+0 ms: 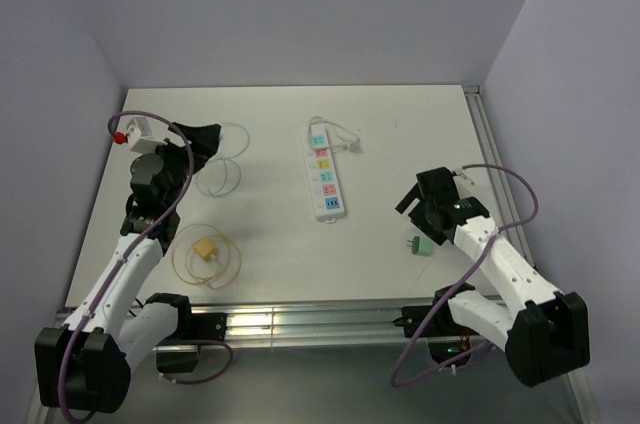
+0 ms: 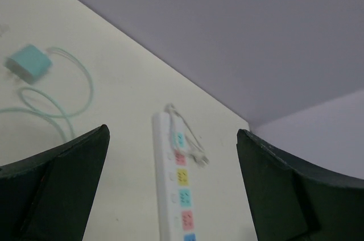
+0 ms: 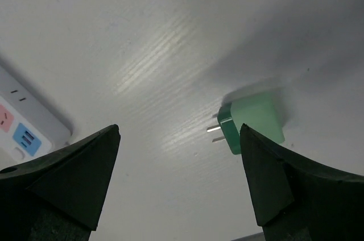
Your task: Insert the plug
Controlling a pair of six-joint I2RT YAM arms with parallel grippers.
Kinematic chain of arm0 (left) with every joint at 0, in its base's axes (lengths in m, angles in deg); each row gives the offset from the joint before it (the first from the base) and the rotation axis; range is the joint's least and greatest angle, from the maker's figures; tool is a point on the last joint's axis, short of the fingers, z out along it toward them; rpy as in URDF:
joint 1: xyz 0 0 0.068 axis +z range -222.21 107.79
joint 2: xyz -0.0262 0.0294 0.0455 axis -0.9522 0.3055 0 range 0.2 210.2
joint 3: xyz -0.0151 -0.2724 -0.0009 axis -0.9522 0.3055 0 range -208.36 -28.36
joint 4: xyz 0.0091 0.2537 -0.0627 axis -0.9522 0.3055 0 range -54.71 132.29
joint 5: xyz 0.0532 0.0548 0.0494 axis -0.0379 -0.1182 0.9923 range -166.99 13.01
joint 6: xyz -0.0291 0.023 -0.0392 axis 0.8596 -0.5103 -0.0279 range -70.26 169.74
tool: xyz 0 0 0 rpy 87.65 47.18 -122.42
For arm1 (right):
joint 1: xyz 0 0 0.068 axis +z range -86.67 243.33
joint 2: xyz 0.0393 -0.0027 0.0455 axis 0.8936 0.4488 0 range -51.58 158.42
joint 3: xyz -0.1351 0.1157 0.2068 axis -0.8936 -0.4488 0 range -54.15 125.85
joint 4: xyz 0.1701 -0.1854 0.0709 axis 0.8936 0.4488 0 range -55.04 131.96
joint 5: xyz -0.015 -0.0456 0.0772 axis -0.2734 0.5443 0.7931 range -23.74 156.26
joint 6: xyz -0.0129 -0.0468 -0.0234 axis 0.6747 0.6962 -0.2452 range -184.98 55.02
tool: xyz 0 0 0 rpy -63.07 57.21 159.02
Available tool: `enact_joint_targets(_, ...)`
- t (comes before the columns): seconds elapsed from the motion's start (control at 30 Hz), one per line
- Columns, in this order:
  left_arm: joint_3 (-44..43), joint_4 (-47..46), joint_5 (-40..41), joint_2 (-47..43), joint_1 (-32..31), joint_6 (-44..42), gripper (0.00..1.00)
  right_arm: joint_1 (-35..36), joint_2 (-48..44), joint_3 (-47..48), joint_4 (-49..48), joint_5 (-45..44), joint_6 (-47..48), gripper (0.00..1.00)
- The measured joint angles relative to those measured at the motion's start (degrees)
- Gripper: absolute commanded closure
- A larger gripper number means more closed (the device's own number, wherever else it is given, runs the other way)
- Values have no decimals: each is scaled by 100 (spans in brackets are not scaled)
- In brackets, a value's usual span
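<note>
A green plug (image 1: pixel 421 245) (image 3: pixel 253 120) lies flat on the white table, its two metal prongs pointing toward the power strip. The white power strip (image 1: pixel 325 179) (image 2: pixel 177 190) (image 3: pixel 23 119) with coloured sockets lies mid-table. My right gripper (image 1: pixel 412 207) (image 3: pixel 180 138) hovers open just above and left of the plug, nothing between its fingers; the plug sits by the right finger (image 3: pixel 284 184). My left gripper (image 1: pixel 203 138) (image 2: pixel 172 138) is open and empty at the far left, facing the strip.
A white cable (image 1: pixel 343 138) (image 2: pixel 190 141) comes out of the strip's far end. A teal plug (image 2: pixel 28 63) with a looped cable (image 1: pixel 220 166) lies near the left gripper. A yellow plug (image 1: pixel 207 250) sits in a cable coil at the front left.
</note>
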Motion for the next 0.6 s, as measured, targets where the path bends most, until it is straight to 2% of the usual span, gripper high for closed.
enact_joint_targets(0.17,87,175,-1362,-74,0,356,2,-260,-898,-640,94,306,-852,10)
enact_joint_targets(0.3,107,310,-2024,-127,-7,391,7,-372,-1451,-1189,129,444,-1753,16)
enact_joint_targets(0.4,105,470,-2260,-286,-70,317,7,-385,-1648,-1447,269,492,-2457,21)
enact_joint_targets(0.6,-15,868,-2411,-684,-334,68,7,-398,-1742,-1561,337,348,-3368,20)
